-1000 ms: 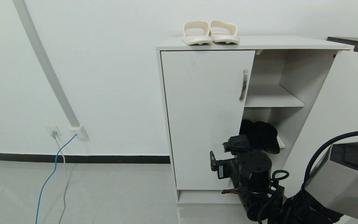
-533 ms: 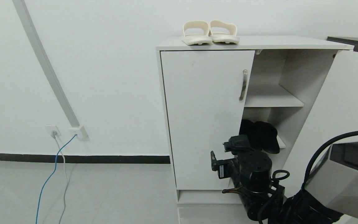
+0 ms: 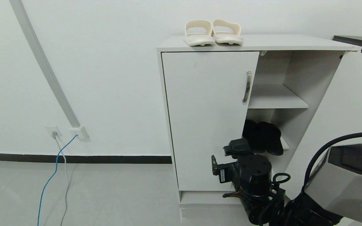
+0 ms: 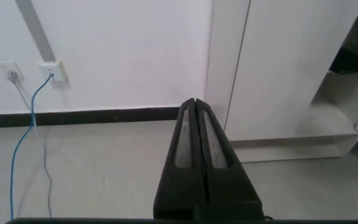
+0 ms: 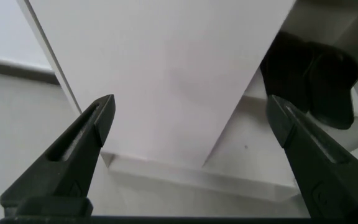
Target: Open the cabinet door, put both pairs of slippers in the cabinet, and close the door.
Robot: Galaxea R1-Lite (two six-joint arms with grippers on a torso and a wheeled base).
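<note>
- Right claw [image 5: 190, 106]: jaws spread wide with nothing between them. It sits low, just in front of the cabinet [image 3: 294, 42], at the free edge of the shut door [image 3: 204, 119].
- Black pair [image 5: 312, 71]: just beyond the claw and to its right. It lies on the lower shelf [image 3: 284, 145] inside the cabinet, apart from the claw.
- Open door [image 3: 347, 100]: to the right of the claw, swung well out.
- Upper shelf [image 3: 275, 101]: above the claw, one level over the black pair.
- Beige pair [image 3: 213, 33]: high above the claw, side by side on the cabinet top, over the shut door.
- Left claw [image 4: 194, 109]: fingers pressed together, holding nothing. It points nearly level, toward the wall just left of the cabinet.
- Step in hand (judgement): the door is open and one pair is stowed. The right claw is free, between that stowing and fetching the second pair.
- Next move (judgement):
  - Raise the right claw to cabinet-top height.
  - Approach the beige pair from the front and close on the straps. It may need one slipper at a time if both will not fit the jaws.
  - Carry the slippers down and in, keeping clear of the shut door's edge and its handle [image 3: 247, 86]. The upper shelf is a candidate spot.
  - Swing the open door closed once both pairs are inside.
</note>
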